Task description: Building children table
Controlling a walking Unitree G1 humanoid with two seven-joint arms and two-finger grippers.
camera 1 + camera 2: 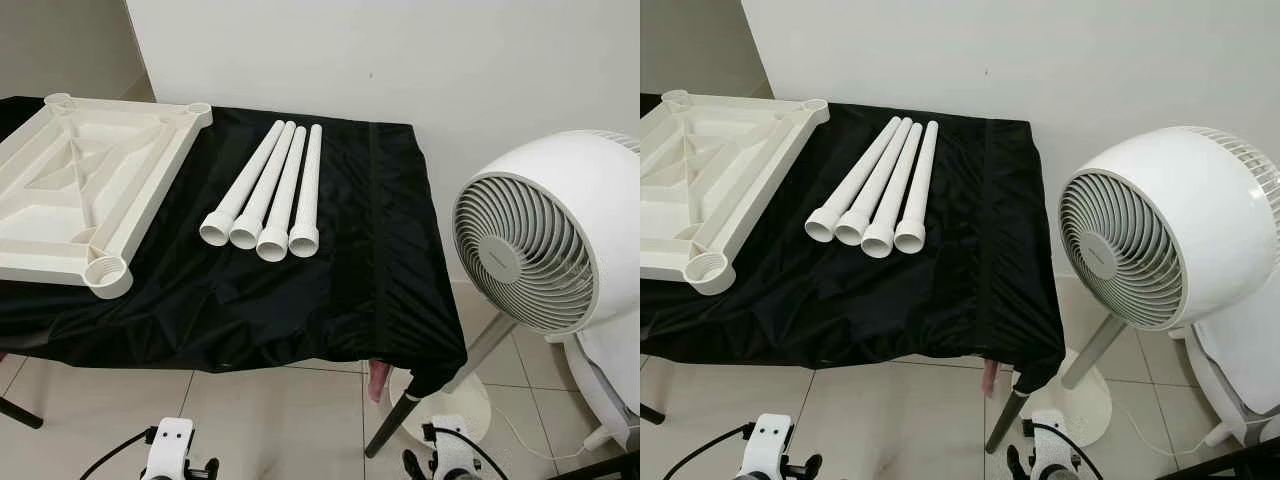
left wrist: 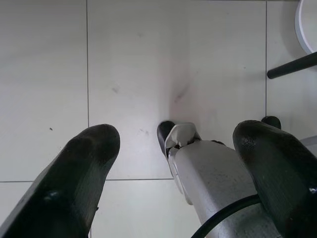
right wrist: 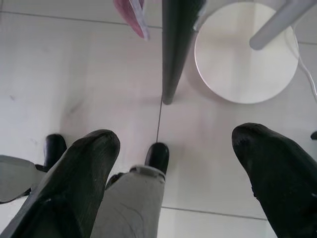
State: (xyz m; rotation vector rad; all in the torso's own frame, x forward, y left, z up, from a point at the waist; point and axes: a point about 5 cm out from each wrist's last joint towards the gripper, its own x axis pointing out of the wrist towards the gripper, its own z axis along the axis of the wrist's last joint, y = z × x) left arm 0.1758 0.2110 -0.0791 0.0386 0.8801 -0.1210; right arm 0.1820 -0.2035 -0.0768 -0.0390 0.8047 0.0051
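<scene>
A cream plastic tabletop (image 1: 60, 200) lies upside down at the left of the black-draped table (image 1: 340, 290), its round leg sockets (image 1: 107, 273) facing up. Several white leg tubes (image 1: 270, 195) lie side by side at the table's middle, wide ends toward me. Both arms hang low below the table's front edge, the left arm (image 1: 172, 450) and the right arm (image 1: 447, 455). My left gripper (image 2: 176, 136) is open over the floor tiles, and so is my right gripper (image 3: 176, 144). Nothing sits between either pair of fingers.
A large white pedestal fan (image 1: 545, 240) stands close to the table's right side, its round base (image 3: 242, 54) on the floor by a dark table leg (image 3: 173, 49). A pink item (image 1: 377, 380) hangs under the front right corner. A white wall runs behind.
</scene>
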